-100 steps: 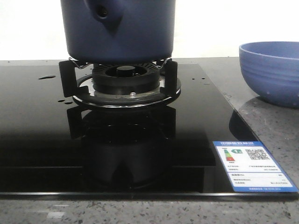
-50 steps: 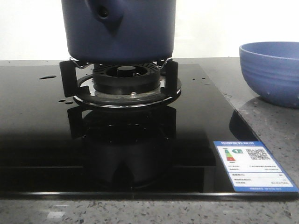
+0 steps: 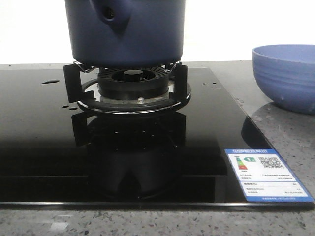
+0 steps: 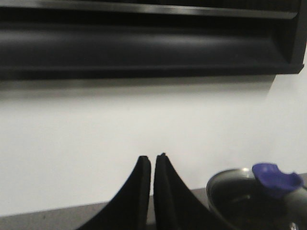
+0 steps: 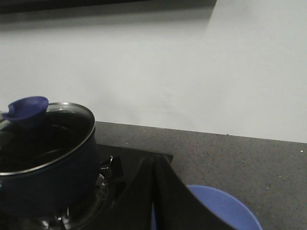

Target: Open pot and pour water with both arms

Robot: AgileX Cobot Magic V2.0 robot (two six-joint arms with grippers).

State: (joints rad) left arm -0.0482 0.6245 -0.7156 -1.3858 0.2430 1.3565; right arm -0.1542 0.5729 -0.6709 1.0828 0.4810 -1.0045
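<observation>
Two arms aloft | left fingers (image 4: 152, 163) together | right fingers (image 5: 154, 165) together | pot (image 3: 125, 32) on burner (image 3: 130, 83)

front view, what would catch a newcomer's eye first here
The dark blue pot dominates, sitting on the burner stand at the middle of the glossy black cooktop. To the right, a lighter blue bowl rests on the speckled counter, and an energy label marks the cooktop's near right corner.
</observation>
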